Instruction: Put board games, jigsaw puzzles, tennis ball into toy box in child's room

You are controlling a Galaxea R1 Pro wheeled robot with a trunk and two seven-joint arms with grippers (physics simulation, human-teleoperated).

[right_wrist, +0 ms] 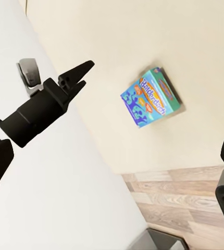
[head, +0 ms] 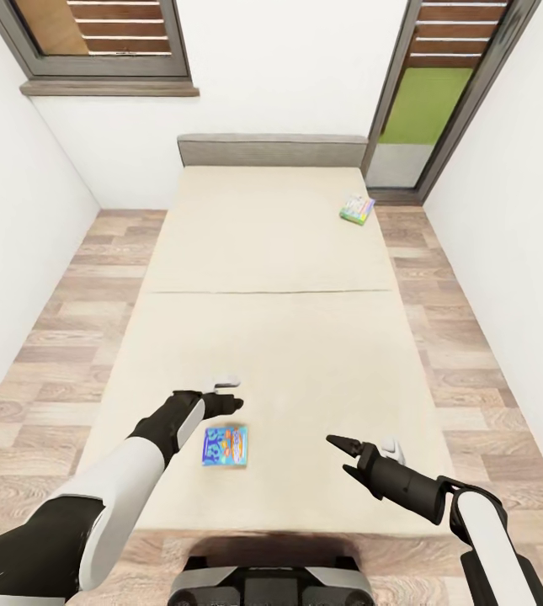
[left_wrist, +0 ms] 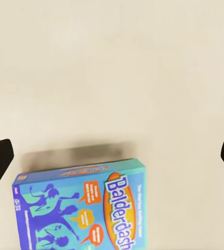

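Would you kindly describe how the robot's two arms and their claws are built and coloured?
Both arms have glossy white shells nearer the body and matte black forearms. The left claw and right claw are black with slim, pointed fingers. A small light grey block sits at each wrist. No cables or markings are visible.

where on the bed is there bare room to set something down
The beige mattress is bare between the blue game box near its foot and the pale green game box by the grey headboard. Crowding: around the blue box, between both hands.
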